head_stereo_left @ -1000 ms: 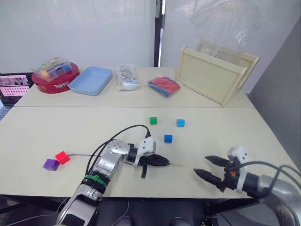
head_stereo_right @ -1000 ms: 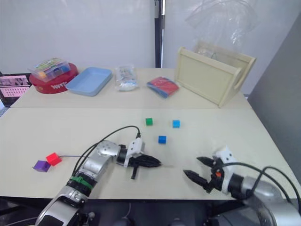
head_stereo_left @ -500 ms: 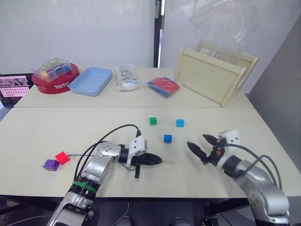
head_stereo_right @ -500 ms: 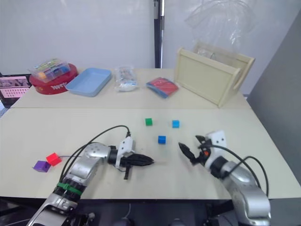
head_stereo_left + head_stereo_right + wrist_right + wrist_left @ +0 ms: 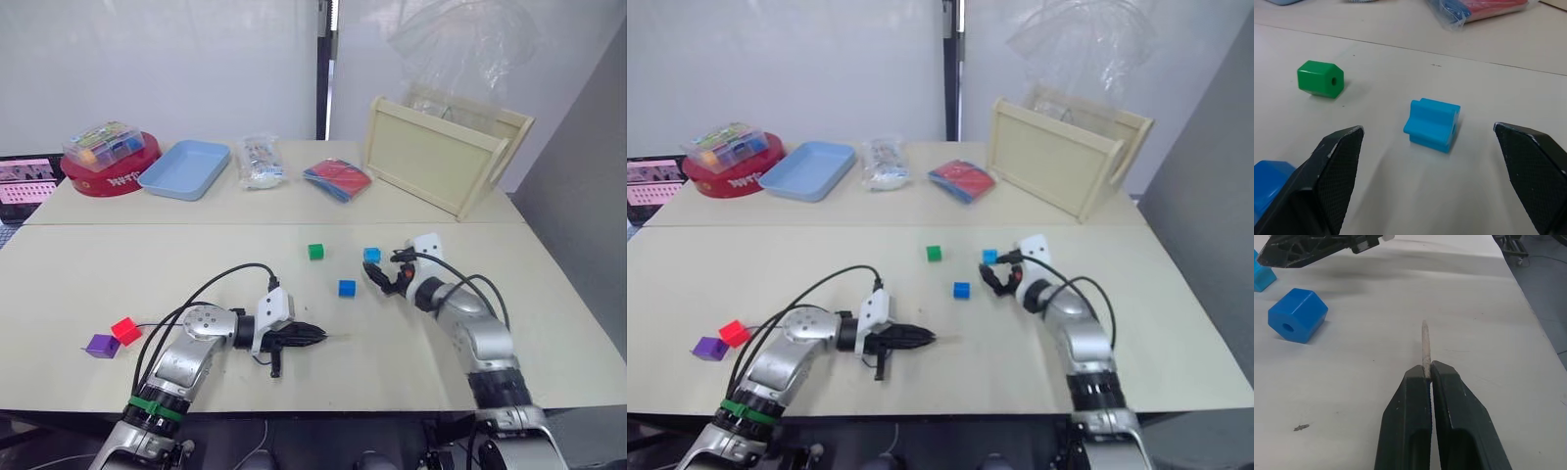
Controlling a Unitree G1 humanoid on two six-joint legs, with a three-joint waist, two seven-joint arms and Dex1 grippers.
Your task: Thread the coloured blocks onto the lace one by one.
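Landmark: darker blue block (image 5: 348, 288), near the table's (image 5: 88, 264) middle; places are given from it.
Lace: thin blue cord (image 5: 157, 323) lies on the table, running from the red block toward the left gripper; its pale stiff tip (image 5: 1425, 345) sticks out past the fingertips.
Left gripper (image 5: 312, 335): fingers pressed together, pinching the lace just behind the tip, on the robot's near side of the landmark, tip pointing toward its right.
Right gripper (image 5: 1430, 161): fingers spread wide, straddling the light blue block (image 5: 1432, 124) without touching it, just beyond and right of the landmark.
Green block (image 5: 315, 252): beyond the landmark, slightly left, loose.
Red block (image 5: 124, 330) and purple block (image 5: 100, 345): far left of the landmark, touching or nearly so, at the lace's far end; whether they are threaded I cannot tell.
Progress: early; green, light blue and darker blue remain unthreaded.
Judged step: picking up light blue.
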